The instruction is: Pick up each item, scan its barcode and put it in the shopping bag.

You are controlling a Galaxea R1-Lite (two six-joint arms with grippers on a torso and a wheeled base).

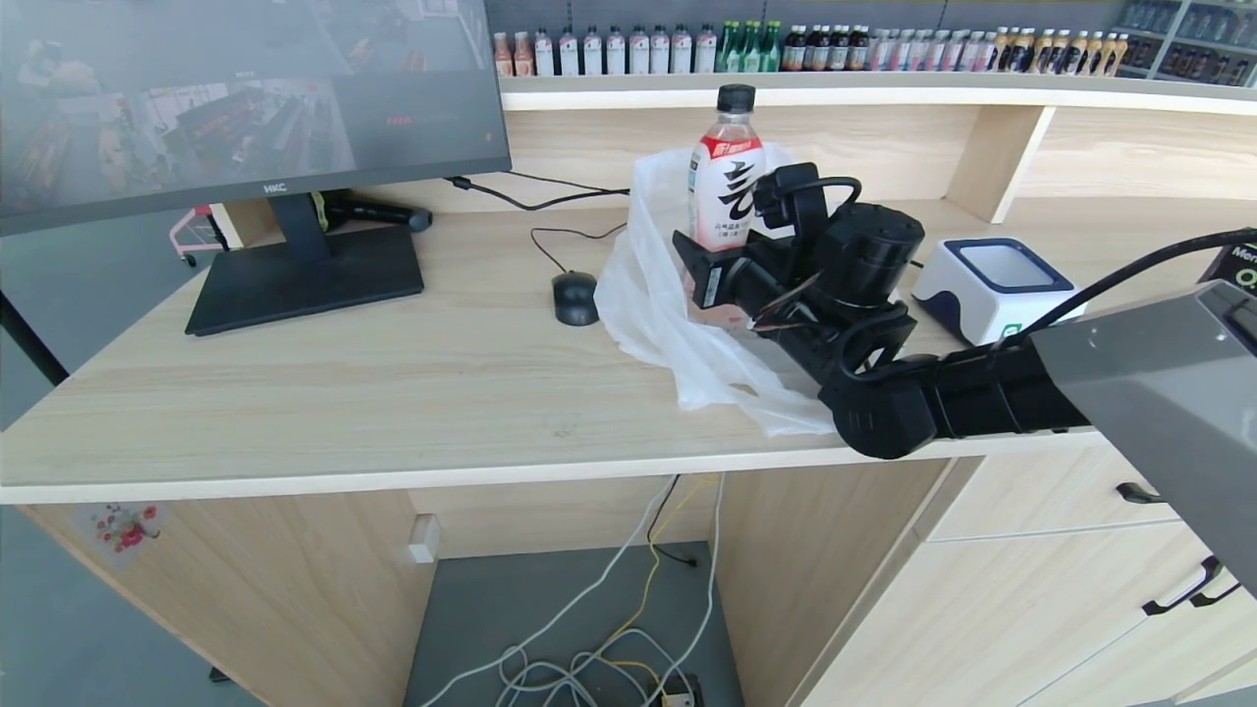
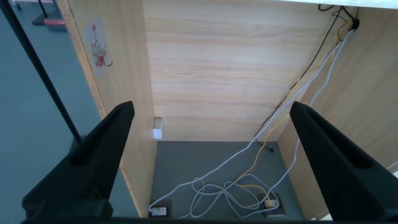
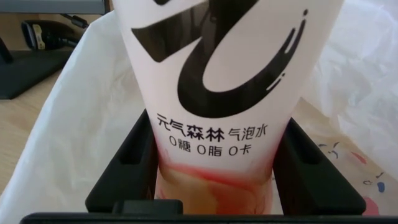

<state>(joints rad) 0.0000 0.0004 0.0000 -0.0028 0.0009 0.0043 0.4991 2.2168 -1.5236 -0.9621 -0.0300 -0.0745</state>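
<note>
A drink bottle with a black cap and a white and pink label stands upright in my right gripper, which is shut on its lower body. The bottle sits inside the mouth of the white plastic shopping bag on the counter. In the right wrist view the bottle rises between the two black fingers, with the bag around it. A white and blue barcode scanner stands to the right of the bag. My left gripper hangs open below the counter, pointing at the floor cables.
A monitor on a black stand occupies the counter's left. A black mouse lies just left of the bag. A raised shelf with a row of bottles runs along the back. Drawers sit under the counter's right side.
</note>
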